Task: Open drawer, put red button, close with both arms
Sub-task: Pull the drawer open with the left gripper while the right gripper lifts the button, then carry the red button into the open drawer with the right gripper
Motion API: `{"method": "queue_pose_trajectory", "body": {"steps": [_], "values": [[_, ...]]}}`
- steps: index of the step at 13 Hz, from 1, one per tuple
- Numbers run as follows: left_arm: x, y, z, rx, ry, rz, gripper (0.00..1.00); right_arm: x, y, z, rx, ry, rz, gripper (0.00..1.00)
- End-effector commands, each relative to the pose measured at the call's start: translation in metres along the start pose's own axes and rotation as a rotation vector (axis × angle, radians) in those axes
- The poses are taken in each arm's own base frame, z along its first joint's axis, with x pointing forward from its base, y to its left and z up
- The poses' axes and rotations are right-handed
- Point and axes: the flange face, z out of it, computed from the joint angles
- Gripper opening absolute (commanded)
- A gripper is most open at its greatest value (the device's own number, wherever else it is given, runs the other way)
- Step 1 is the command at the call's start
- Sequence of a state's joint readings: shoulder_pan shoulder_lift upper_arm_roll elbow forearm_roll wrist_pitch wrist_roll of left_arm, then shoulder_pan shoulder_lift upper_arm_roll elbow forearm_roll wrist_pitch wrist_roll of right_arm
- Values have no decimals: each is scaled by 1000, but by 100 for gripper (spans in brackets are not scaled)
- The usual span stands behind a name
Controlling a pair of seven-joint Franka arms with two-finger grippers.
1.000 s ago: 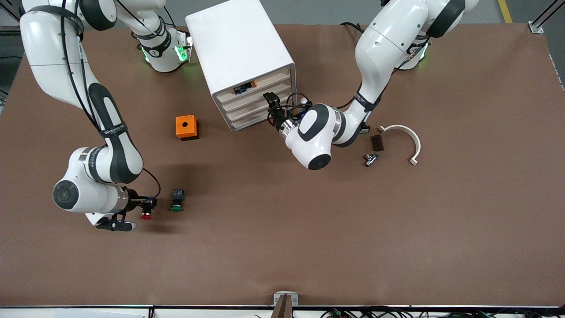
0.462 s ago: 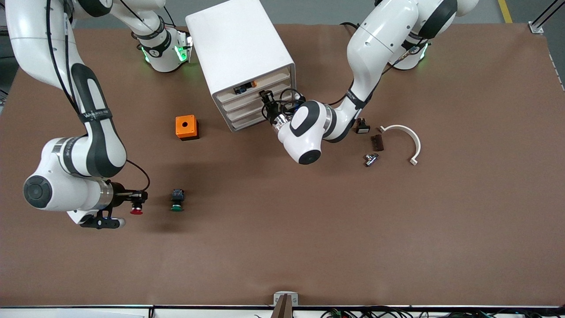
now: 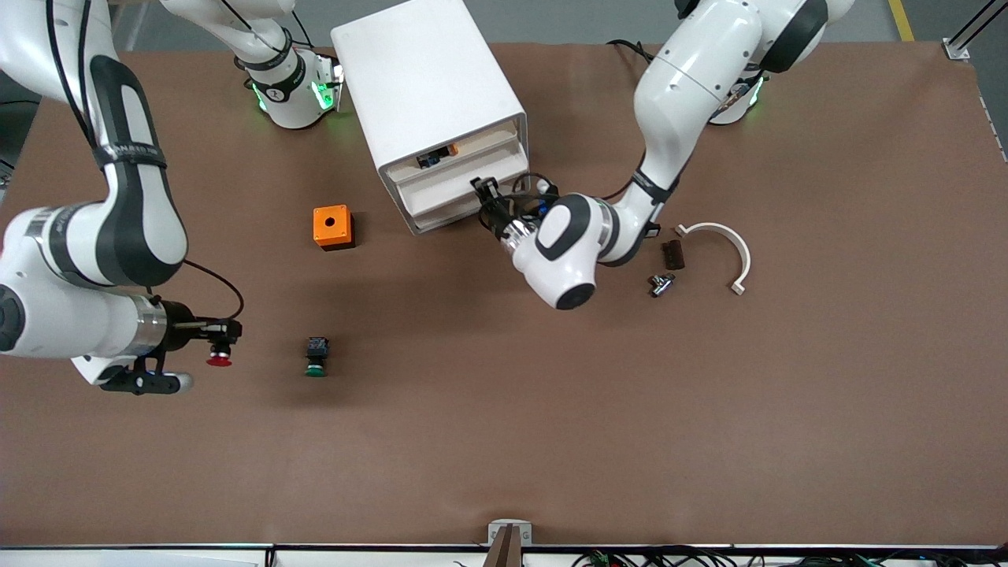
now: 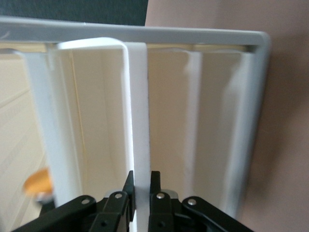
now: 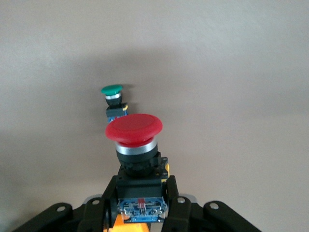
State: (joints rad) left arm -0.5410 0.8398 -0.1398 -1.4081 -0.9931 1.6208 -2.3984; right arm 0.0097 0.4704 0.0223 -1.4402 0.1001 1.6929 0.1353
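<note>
— What's around you?

— A wide brown table [image 3: 551, 409], a strip of grey floor past its edge by my bases. On it stands the white rounded-corner cabinet [image 3: 425, 87], with a small orange box with a round hole on top [image 3: 332, 227] beside it toward my right arm's end. Toward my left arm's end lie a white curved half-ring bracket [image 3: 728, 244], a small dark block [image 3: 672, 254] and a small metal fitting [image 3: 660, 283].

— And your left hand?

— My left hand [image 3: 482, 195] is at the cabinet's front, fingers pinched together on the thin white front edge of the shallow white tray drawer [image 4: 140, 111], second from the top. The drawer stands pulled out a little.

— The right one?

— My right hand [image 3: 224, 337] is up over the table at my right arm's end, clamped on the dark boxy body of the red mushroom-capped push button [image 5: 133, 129]; its cap points out past my fingertips. The alike green-capped button [image 3: 316, 357] sits on the table just ahead of that hand.
</note>
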Motion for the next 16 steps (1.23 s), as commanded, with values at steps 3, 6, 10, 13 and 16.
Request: {"method": "queue_pose_trajectory", "body": {"steps": [3,6,10,13,16], "values": [[7,7,-101,-10,-146,90,2,-44,-49,-30,-14,-40,292,0],[5,2,-114,-31,-163,160,61,-69,-106,-24,-17,-114,589,0],[15,4,-152,-66,-203,178,100,-101,-181,-10,-12,-206,893,0],[35,6,-186,-255,-72,294,100,-115,-223,-5,69,-223,1053,0],[66,10,-233,-501,130,337,100,-148,-283,26,77,-184,1131,0]]}}
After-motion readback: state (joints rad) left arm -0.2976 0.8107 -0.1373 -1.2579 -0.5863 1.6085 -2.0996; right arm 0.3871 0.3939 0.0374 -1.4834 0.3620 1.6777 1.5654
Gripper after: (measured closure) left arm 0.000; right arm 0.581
